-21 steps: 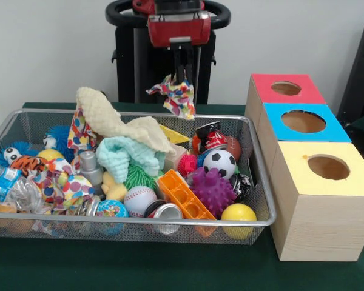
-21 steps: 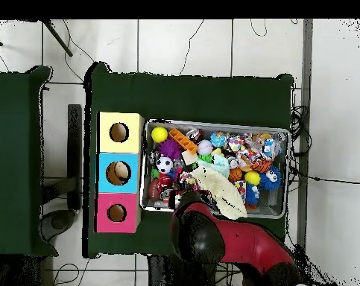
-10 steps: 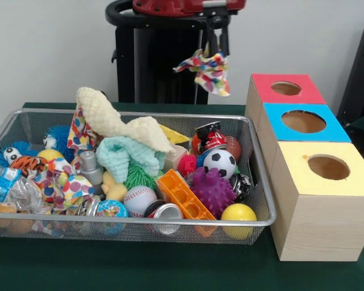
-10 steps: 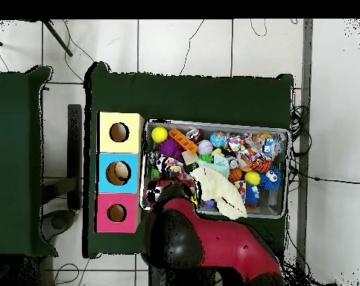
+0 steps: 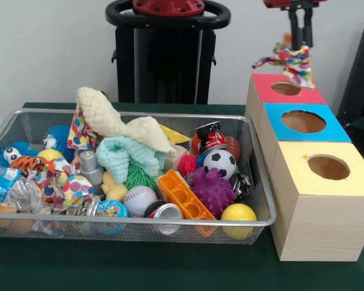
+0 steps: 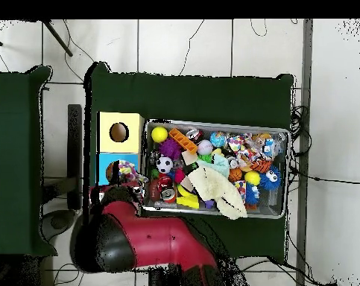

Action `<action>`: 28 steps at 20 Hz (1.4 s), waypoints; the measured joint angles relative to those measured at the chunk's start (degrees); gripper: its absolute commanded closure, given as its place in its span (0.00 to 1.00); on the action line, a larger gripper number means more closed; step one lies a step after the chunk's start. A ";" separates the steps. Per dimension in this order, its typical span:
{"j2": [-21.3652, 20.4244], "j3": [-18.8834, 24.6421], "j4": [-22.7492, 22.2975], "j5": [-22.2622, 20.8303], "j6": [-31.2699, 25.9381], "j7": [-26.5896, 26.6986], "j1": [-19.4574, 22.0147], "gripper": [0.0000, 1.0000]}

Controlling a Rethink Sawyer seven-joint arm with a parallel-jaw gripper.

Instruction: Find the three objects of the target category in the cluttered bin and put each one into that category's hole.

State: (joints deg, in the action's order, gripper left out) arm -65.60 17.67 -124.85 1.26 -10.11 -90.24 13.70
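My gripper (image 5: 299, 47) hangs above the blue-topped box, shut on a multicoloured spotted cloth (image 5: 288, 62). The cloth dangles over the blue box, by its round hole. From overhead, the cloth (image 6: 127, 173) shows at the end of the red arm (image 6: 149, 240), which covers the red box and part of the blue box (image 6: 108, 165). The wire bin (image 5: 12, 121) holds more fabric: a cream knitted cloth (image 5: 112, 121), a mint cloth (image 5: 128, 154) and another spotted cloth (image 5: 80, 133).
Blue-topped box (image 5: 304, 122) and yellow-topped box (image 5: 327, 168) stand in line in front of the red one. The bin is full of balls, cans, an orange brick (image 5: 182, 194), a purple spiky ball (image 5: 213, 190) and plush toys.
The gripper has carried the spotted cloth from above the bin's back edge rightward to over the blue box. The bin's contents have not moved.
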 measured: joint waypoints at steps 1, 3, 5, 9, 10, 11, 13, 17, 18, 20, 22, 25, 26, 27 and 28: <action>0.39 -0.69 0.54 0.34 -0.01 -0.06 -1.36 1.00; 1.61 -2.31 1.92 1.32 -0.01 -0.13 -4.35 1.00; 2.87 -3.48 3.00 2.18 0.00 -0.13 -6.23 1.00; 6.42 -5.68 5.23 4.28 -0.01 -0.13 -8.79 1.00; 7.63 -6.27 5.93 4.85 0.00 -0.13 -9.22 1.00; 8.15 -6.50 6.21 5.07 0.00 -0.13 -9.31 1.00; 9.97 -7.36 7.20 5.99 0.00 -0.13 -9.47 1.00; 12.77 -9.15 9.28 7.05 0.00 -0.13 -9.71 1.00; 13.29 -9.58 9.78 7.25 -0.04 -0.13 -9.84 1.00; 14.53 -10.71 11.10 7.79 -0.04 -0.13 -10.36 1.00; 16.03 -12.28 13.00 8.39 -0.20 -0.13 -11.45 1.00; 17.72 -13.97 15.43 8.92 -0.52 -0.13 -12.96 1.00; 18.09 -14.28 15.99 9.01 -0.59 -0.13 -13.28 1.00; 19.10 -15.08 17.50 9.26 -0.80 -0.13 -14.10 1.00; 19.86 -15.62 18.62 9.50 -1.05 -0.13 -14.64 1.00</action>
State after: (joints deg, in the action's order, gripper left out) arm -45.73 2.05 -106.23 10.76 -11.16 -90.37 -0.94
